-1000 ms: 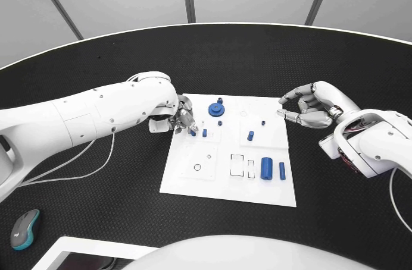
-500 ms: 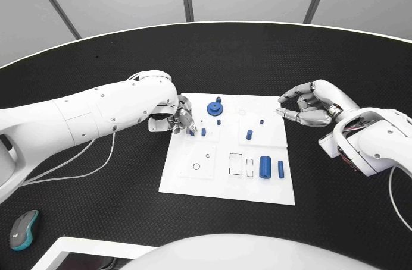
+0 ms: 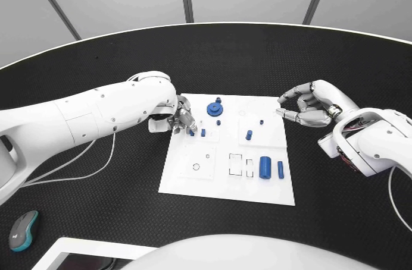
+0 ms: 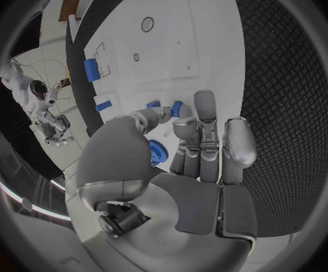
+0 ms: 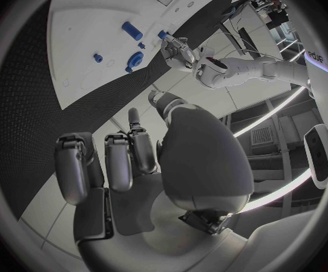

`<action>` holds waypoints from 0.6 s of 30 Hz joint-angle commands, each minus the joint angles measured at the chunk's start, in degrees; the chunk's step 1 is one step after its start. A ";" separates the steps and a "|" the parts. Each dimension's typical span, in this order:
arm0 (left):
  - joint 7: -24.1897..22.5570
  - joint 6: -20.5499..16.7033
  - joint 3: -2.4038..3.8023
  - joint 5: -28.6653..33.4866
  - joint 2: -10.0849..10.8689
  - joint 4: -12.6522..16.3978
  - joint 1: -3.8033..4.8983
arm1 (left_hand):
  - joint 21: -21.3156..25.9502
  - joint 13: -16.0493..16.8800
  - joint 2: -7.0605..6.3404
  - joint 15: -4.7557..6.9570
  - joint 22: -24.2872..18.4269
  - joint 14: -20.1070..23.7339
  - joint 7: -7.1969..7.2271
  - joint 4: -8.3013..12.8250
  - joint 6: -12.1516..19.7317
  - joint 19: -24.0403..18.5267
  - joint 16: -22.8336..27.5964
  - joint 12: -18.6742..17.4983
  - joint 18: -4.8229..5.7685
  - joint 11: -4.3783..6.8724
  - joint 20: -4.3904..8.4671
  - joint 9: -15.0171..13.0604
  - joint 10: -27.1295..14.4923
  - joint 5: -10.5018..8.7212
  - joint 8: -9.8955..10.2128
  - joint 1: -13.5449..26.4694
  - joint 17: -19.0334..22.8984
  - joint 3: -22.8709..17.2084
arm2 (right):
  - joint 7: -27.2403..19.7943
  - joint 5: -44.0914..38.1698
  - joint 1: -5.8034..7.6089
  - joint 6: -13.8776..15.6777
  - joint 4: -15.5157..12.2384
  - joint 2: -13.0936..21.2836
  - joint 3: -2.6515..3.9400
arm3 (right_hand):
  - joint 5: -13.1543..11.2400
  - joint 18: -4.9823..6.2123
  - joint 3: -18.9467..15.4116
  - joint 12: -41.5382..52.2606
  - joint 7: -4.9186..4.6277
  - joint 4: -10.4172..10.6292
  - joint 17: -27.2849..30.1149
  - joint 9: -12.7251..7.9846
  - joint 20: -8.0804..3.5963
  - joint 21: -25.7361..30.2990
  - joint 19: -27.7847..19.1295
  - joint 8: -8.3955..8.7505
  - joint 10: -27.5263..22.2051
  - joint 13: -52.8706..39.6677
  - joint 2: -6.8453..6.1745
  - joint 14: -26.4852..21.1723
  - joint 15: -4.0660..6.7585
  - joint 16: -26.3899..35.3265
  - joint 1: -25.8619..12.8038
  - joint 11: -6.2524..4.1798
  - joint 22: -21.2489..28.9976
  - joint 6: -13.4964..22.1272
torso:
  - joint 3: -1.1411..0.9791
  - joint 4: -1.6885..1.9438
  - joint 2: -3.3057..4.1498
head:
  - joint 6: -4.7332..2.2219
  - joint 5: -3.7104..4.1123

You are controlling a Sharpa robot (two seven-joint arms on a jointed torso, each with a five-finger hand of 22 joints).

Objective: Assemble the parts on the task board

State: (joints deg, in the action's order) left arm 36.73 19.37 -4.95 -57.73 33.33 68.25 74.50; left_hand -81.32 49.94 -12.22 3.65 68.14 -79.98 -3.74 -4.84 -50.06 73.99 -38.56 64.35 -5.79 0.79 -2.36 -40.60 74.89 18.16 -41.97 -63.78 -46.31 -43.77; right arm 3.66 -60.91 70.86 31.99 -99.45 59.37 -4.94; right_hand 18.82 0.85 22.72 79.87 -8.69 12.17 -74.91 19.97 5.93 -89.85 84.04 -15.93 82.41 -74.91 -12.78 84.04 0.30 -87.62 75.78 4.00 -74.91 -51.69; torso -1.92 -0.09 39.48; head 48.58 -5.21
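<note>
The white task board (image 3: pixel 193 184) lies mid-table. My left hand (image 3: pixel 178 120) hovers over its left edge, fingers drawn nearly together. Its fingertips (image 4: pixel 203 100) end right beside two short blue pegs (image 3: pixel 192 132) (image 4: pixel 176 107) standing in the board; whether they touch is unclear. A blue gear (image 3: pixel 214 108) sits near the board's far edge, with smaller blue pieces (image 3: pixel 249 135) in the middle. A thick blue cylinder (image 3: pixel 265 167) and a thin one (image 3: pixel 280 169) lie to the right. My right hand (image 3: pixel 307 108) stays off the board's far right corner, fingers curled in, holding nothing.
A grey and teal device (image 3: pixel 21 228) lies on the black table at the front left. A white tray (image 3: pixel 86 255) sits at the front edge. Thin white cables (image 3: pixel 77 163) hang under my left arm.
</note>
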 commanded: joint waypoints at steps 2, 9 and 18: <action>0.05 0.12 0.00 0.09 0.07 -0.13 0.00 | 0.36 -0.09 -1.44 0.40 -0.12 0.12 0.82 -2.74 -0.21 0.11 0.29 0.00 0.80 0.32 -0.20 0.89 -0.38 -0.48 0.40 3.32 -0.17 4.42 | 0.01 0.00 0.00 0.08 -0.02 0.07 0.00 | 0.19 -0.85 0.13 -0.14 0.11 0.22 -9.33 -0.07 -0.49 -0.15 5.96 -0.26 -0.03 -5.89 -0.28 4.63 0.25 0.27 0.50 -0.35 -15.09 -0.14 | 0.02 0.01 0.02 | -0.04 0.04; -0.05 0.12 0.00 0.16 0.22 -0.30 -0.01 | 0.50 0.02 -2.43 0.32 -0.02 0.15 0.66 -7.03 -1.00 0.40 0.27 0.32 0.86 0.19 -0.14 1.62 -0.38 -0.96 1.02 4.71 -0.36 12.71 | 0.12 0.00 0.00 0.01 -0.01 0.14 0.00 | 0.18 -0.85 0.05 -0.13 0.08 0.31 -9.37 -0.09 -0.49 -0.15 5.96 -0.22 -0.03 -5.91 -0.38 4.64 0.24 0.26 0.38 -0.32 -15.09 -0.05 | 0.00 0.03 0.01 | -0.07 0.07; -0.02 -1.21 0.00 0.18 0.30 -0.41 -0.01 | 0.42 0.12 -2.39 0.34 0.37 0.14 0.67 -10.49 -1.28 0.79 0.29 0.56 0.94 0.18 -0.12 1.97 -0.29 -2.29 1.33 3.88 -0.49 18.17 | 0.13 0.00 0.00 0.04 0.08 0.10 0.01 | 0.17 -0.85 -0.01 -0.20 0.06 0.39 -9.26 -0.11 -0.48 -0.15 5.96 -0.20 -0.09 -5.84 -0.46 4.61 0.23 0.31 0.26 -0.31 -15.09 0.01 | 0.01 -0.01 0.01 | -0.21 0.15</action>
State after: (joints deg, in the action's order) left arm 36.69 18.26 -4.95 -57.55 33.62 67.84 74.49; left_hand -81.02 50.00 -14.59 3.77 68.46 -79.84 -2.97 -15.25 -50.92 74.37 -38.56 64.62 -5.79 1.23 -2.38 -38.70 74.63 16.08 -40.84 -59.37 -46.74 -25.92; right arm 3.80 -60.91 70.86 32.03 -99.38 59.47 -4.93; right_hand 18.82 0.85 22.72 79.87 -8.69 12.17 -74.91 19.91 5.93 -89.85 84.04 -15.92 82.41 -74.90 -12.78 84.04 0.30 -87.63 75.78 4.00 -74.91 -51.69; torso -1.90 -0.07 39.49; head 48.45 -5.13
